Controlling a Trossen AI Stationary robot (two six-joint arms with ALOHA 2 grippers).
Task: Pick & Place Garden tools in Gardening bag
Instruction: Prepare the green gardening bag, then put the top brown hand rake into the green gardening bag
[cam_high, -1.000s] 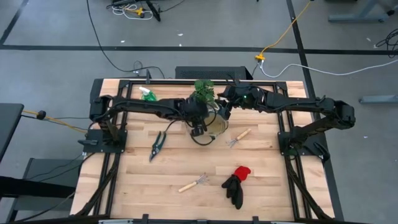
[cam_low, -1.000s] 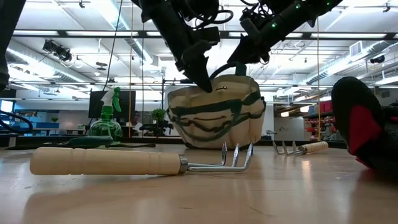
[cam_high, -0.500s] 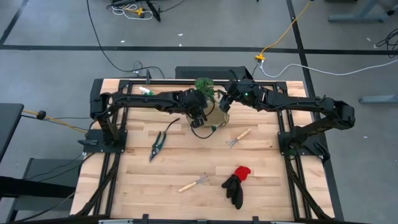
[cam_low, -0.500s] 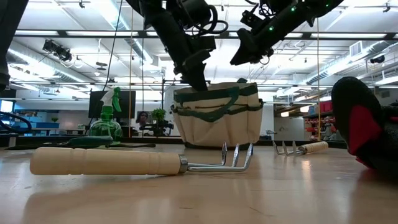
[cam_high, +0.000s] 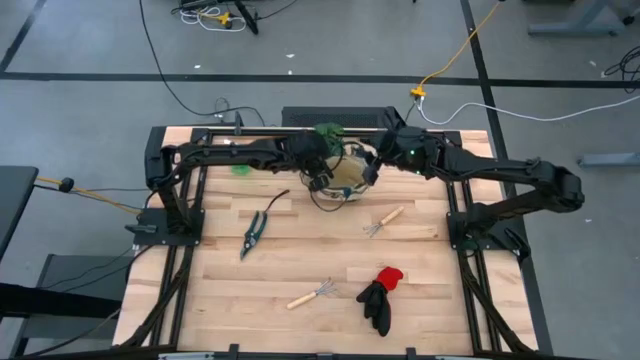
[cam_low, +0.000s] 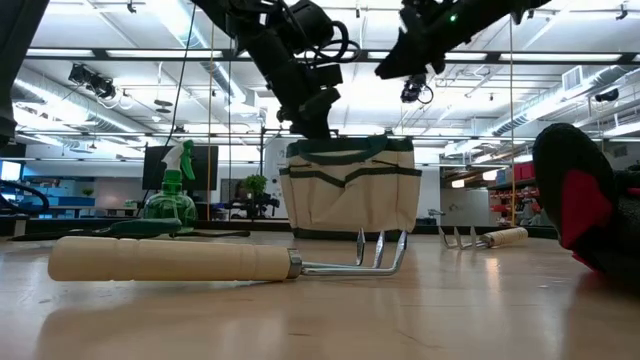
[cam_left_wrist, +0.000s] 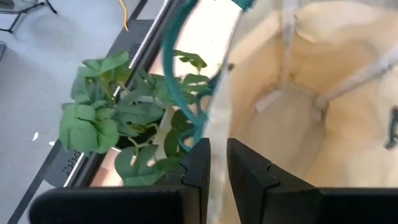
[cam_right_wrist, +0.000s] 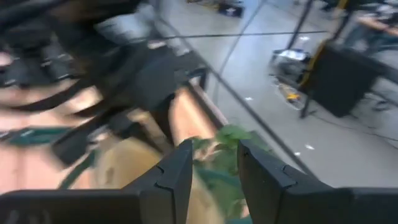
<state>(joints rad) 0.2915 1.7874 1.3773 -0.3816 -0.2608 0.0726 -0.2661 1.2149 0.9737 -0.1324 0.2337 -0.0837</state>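
From my overhead feed I see the gardening bag (cam_high: 347, 178) standing upright near the far edge of the table (cam_high: 300, 260), about midway across, its mouth open toward the camera. My left gripper (cam_high: 318, 178) is at the bag's left rim; through the left wrist camera I see its two fingers (cam_left_wrist: 198, 163) nearly together with the cream canvas wall of the bag pinched between them, the bare inside of the bag (cam_left_wrist: 311, 112) beyond and a leafy green plant (cam_left_wrist: 118, 124) just outside it. From table height the left arm comes down onto the top edge of the bag (cam_low: 350, 190), which sits flat on the wood. My right gripper (cam_high: 372, 170) hangs at the bag's right side, above the rim; in its wrist view the fingers (cam_right_wrist: 177, 168) stand apart with nothing between them, and the picture is smeared. The green spray bottle (cam_high: 240, 166) stands near the far edge, left of the bag, partly under the left arm. The pruning shears (cam_high: 253, 232) lie left of centre. One hand rake (cam_high: 383, 220) lies just right of the bag toward the near side; the second rake (cam_high: 311, 293) rests well nearer the front. The red-and-black gloves (cam_high: 381, 298) sit beside that second rake, to its right.
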